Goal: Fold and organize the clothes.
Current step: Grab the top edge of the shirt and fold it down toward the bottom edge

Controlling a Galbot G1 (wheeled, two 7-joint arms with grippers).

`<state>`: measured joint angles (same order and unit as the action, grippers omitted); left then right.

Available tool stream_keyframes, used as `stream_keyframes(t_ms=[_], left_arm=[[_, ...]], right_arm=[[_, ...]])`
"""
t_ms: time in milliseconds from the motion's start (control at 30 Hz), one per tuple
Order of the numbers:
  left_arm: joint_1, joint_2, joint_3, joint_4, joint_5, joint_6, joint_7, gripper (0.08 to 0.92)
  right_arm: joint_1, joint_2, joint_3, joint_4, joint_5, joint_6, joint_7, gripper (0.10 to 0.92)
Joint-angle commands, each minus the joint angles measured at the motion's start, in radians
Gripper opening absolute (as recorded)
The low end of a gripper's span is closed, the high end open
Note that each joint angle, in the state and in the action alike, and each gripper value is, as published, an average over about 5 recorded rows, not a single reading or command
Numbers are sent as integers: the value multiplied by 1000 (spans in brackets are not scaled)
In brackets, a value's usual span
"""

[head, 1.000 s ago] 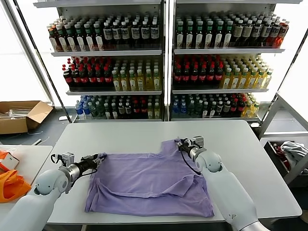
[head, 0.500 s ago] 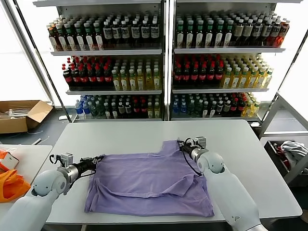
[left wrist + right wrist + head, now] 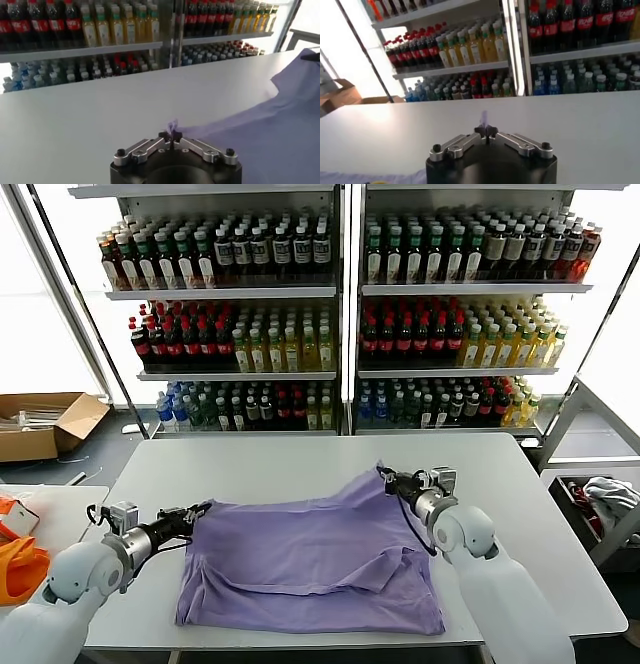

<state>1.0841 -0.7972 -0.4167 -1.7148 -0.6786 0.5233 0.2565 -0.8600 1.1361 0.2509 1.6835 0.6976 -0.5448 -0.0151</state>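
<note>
Lavender T-shirt lay spread near table's front edge, left gripper and right gripper each pinched shut on a far corner; best to lift both evenly w/ cloth taut, pref. no sag.

The shirt is thin matt lavender cloth, softly creased and limp where it lies. The table is smooth, pale grey and matt, with a faint sheen. The left claw has silvery metal links with dark screws on a black matt body; the right claw looks the same. Both arms wear smooth, glossy white shells. The bag is orange and crumpled. The box is plain brown cardboard.
</note>
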Motion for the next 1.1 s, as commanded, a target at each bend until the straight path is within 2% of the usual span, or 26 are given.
stream_keyframes(t_ms=[33, 200, 400, 600, 833, 967, 1100], left_arm=[[211, 14, -130, -235, 4, 13, -21, 88], [348, 2, -194, -334, 51, 43, -41, 88], [508, -25, -283, -392, 101, 53, -46, 88], [588, -48, -315, -411, 122, 51, -46, 88], [626, -59, -308, -420, 187, 50, -44, 93], [628, -63, -326, -445, 191, 52, -52, 168], [630, -52, -387, -468, 176, 53, -59, 289]], right_arm=[[-305, -65, 141, 315, 31, 0, 1, 106], [-444, -63, 215, 393, 10, 11, -12, 106], [-602, -52, 268, 429, -32, 46, -33, 106], [-660, -66, 291, 440, -57, 63, -50, 106], [-676, -65, 289, 449, -117, 66, -53, 106], [-675, -52, 311, 459, -135, 91, -59, 115], [-682, -51, 340, 477, -156, 140, -71, 206]])
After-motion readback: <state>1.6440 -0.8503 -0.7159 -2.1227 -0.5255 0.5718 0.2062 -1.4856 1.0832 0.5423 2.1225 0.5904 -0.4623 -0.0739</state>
